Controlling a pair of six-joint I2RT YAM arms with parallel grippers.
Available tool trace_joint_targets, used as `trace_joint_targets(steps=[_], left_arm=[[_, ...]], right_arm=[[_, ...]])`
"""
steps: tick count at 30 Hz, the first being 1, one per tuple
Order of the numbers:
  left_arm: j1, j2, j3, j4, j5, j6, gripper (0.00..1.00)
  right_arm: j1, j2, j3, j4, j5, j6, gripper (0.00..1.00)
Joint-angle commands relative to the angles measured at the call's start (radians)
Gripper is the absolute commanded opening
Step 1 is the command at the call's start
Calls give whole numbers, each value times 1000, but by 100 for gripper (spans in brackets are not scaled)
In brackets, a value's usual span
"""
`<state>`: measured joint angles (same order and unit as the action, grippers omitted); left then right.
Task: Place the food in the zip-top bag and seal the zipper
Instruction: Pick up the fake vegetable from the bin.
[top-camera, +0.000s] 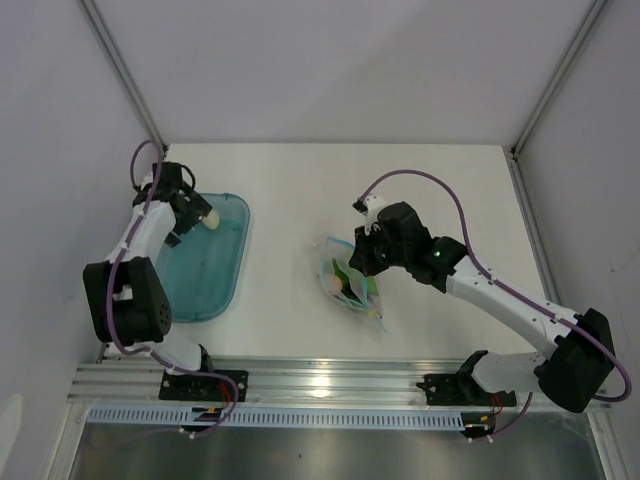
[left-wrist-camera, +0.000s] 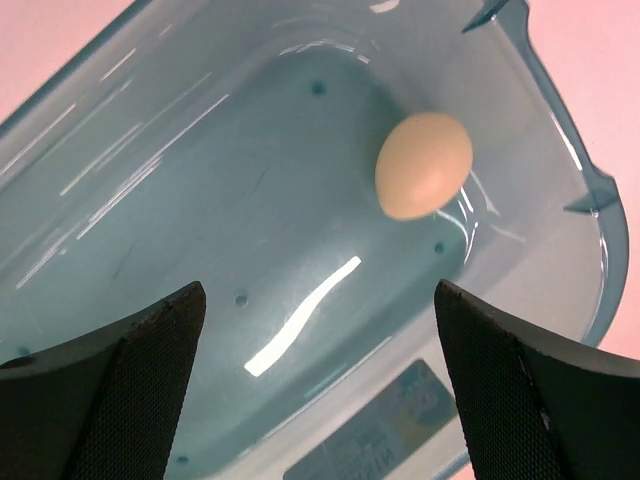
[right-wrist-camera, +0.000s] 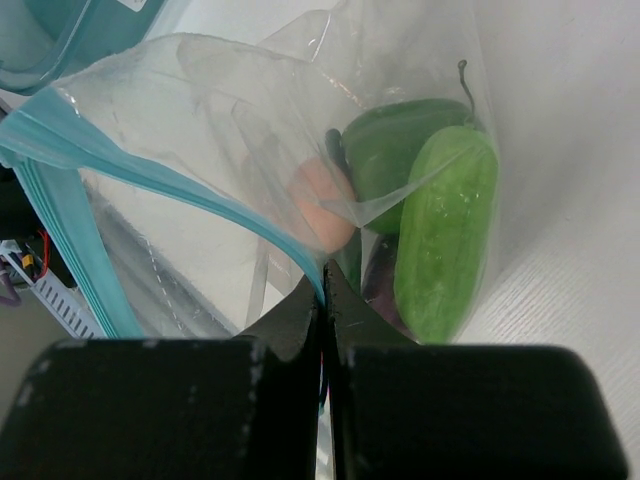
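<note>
The clear zip-top bag (top-camera: 338, 262) lies at mid-table with its mouth held up and gaping. Inside it are food pieces: a green cucumber (right-wrist-camera: 445, 230), a darker green piece (right-wrist-camera: 385, 150), an orange one (right-wrist-camera: 320, 205) and a purple one (right-wrist-camera: 378, 285). My right gripper (right-wrist-camera: 324, 275) is shut on the teal zipper (right-wrist-camera: 150, 165) at the bag's mouth edge. A cream egg-shaped food piece (left-wrist-camera: 423, 165) rests in the blue tray (left-wrist-camera: 150, 150). My left gripper (left-wrist-camera: 320, 300) hangs open well above the tray floor, with the egg a little beyond its fingertips and nothing between them.
The translucent blue oval tray (top-camera: 225, 290) sits at the table's left side, with the left arm over its far end. The grey walls of the enclosure (top-camera: 60, 120) stand to the left, right and back. A metal rail (top-camera: 330, 380) runs along the near edge.
</note>
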<state>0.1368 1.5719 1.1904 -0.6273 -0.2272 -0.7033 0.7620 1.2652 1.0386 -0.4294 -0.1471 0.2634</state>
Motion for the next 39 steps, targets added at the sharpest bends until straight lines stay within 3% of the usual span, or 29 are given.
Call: trace_joint_targets(steps=[1,7,13,21,29,39], left_arm=[[6,82,95,21,-14,163,96],[7,253,227,12,77,306,97],[9,283,224,63,52,438,97],[7,338,239,81,112,488,97],[6,408,344,-14,111,475,80],[-12,419,342,-31,111,458,72]], right_arm=[[-7,-1,9,29,0,-18,0],[-13,25,9,46,-14,-15,0],[-15,25,-2,57,-26,-10,0],[-15,20,-11,69,-39,-9,0],[-18,3,-32,75,-35,-7,0],[-20,-4,-37,77,-32,-1,0]])
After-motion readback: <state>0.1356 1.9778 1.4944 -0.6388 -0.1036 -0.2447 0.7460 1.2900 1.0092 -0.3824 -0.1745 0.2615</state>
